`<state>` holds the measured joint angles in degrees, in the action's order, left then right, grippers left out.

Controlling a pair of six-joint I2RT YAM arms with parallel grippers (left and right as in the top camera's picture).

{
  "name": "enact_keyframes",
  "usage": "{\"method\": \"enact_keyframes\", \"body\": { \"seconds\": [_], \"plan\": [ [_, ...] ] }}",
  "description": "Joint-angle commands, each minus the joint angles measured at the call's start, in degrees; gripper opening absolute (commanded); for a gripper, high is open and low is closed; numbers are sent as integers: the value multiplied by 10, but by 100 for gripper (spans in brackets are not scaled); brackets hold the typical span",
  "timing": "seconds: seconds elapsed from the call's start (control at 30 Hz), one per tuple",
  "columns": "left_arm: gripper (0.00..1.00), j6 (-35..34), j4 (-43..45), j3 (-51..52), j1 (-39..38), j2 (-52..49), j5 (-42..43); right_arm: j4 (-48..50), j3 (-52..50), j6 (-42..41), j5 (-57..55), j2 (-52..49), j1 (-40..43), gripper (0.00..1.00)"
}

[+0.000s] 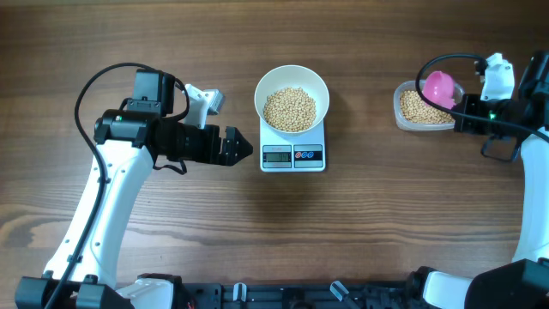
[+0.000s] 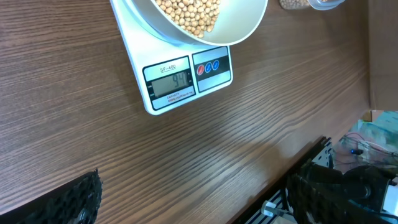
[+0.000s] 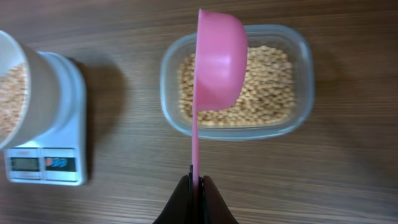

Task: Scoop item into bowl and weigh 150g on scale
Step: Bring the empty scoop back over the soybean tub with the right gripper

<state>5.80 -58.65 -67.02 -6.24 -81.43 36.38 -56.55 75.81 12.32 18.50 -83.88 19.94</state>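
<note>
The white bowl [image 1: 292, 96] sits on the white scale [image 1: 292, 156] at the table's middle, holding a heap of tan beans [image 1: 289, 109]. The scale's display [image 2: 171, 83] is lit. My left gripper [image 1: 241, 147] hangs open above the table just left of the scale, nothing between its fingers [image 2: 74, 198]. At the right, my right gripper [image 3: 196, 184] is shut on the thin handle of a pink scoop [image 3: 219, 59]. The scoop hangs over a clear tub [image 3: 239, 81] full of beans [image 3: 261, 93], its cup turned on edge.
The clear tub [image 1: 424, 106] stands at the far right of the wooden table. A dark rail and cables [image 2: 336, 180] run along the table's front edge.
</note>
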Motion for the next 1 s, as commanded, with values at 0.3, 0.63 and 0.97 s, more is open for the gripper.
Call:
{"method": "enact_keyframes", "body": {
  "seconds": [0.3,0.63,0.97],
  "plan": [
    [100,13,1,6,2,0,11,28,2,23,-215,6,-78,4],
    [100,13,1,6,2,0,11,26,-5,10,-372,-7,-162,4],
    [100,13,1,6,2,0,10,37,-41,-9,-403,-13,-163,4]
  ]
}}
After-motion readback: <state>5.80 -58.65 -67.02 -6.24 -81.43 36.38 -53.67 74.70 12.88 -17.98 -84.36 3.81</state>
